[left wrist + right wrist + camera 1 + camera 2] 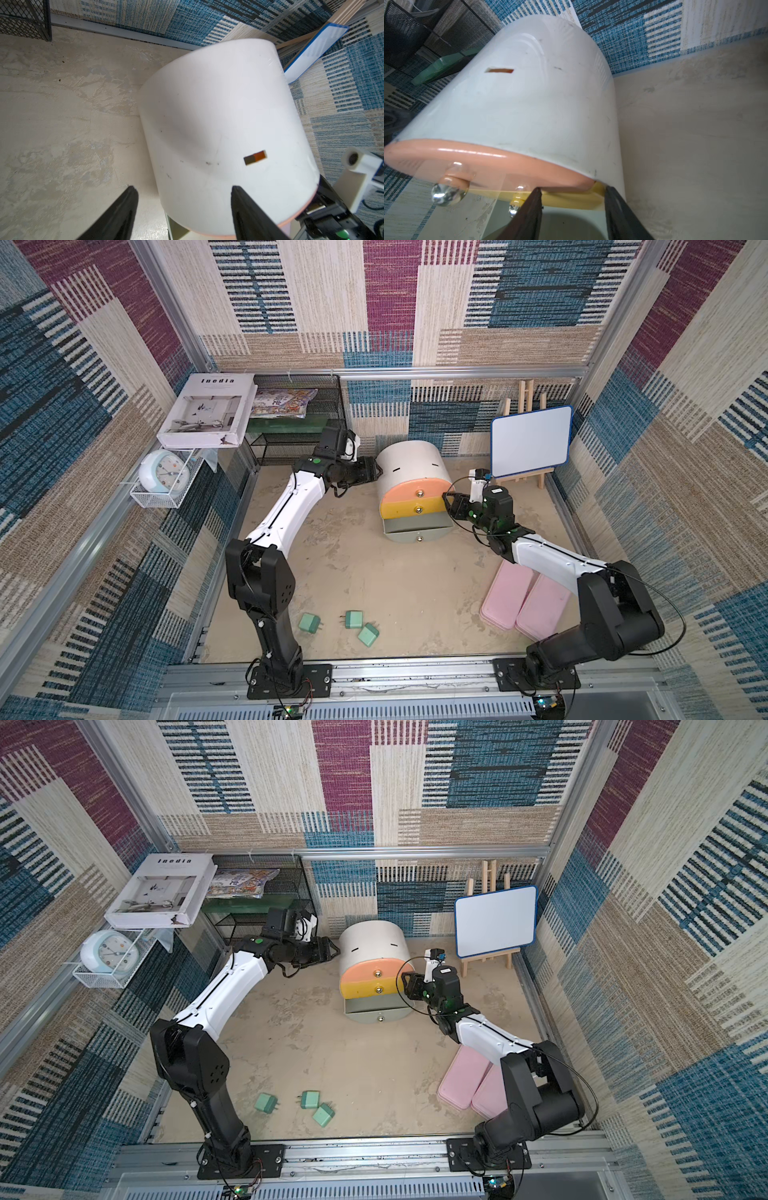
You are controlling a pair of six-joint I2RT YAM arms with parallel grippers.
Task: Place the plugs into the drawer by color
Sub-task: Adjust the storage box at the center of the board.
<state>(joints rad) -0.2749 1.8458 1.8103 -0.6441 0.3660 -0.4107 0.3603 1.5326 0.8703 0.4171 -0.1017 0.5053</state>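
The drawer (pixel 411 464) (pixel 372 940) is a white barrel cabinet with peach (pixel 415 490), yellow (pixel 415 508) and grey-green (pixel 417 536) fronts. The grey-green one is pulled out, and what shows of its inside (pixel 566 224) is bare. Three mint green plugs (pixel 309 622) (pixel 353 619) (pixel 368 635) lie on the floor near the front left, far from both grippers. My left gripper (pixel 377 470) (pixel 184 188) is open against the cabinet's left rear side, one finger over the white shell (pixel 218 124). My right gripper (pixel 448 499) (pixel 573 190) is open at the right end of the yellow front (pixel 571 200).
Two flat pink boxes (pixel 507 597) (pixel 542 608) lie under my right arm. A whiteboard on a wooden easel (pixel 532 441) stands at the back right. A black mesh rack (pixel 299 423), a book (pixel 208 410) and a clock (pixel 164 470) in a wire basket sit at the back left.
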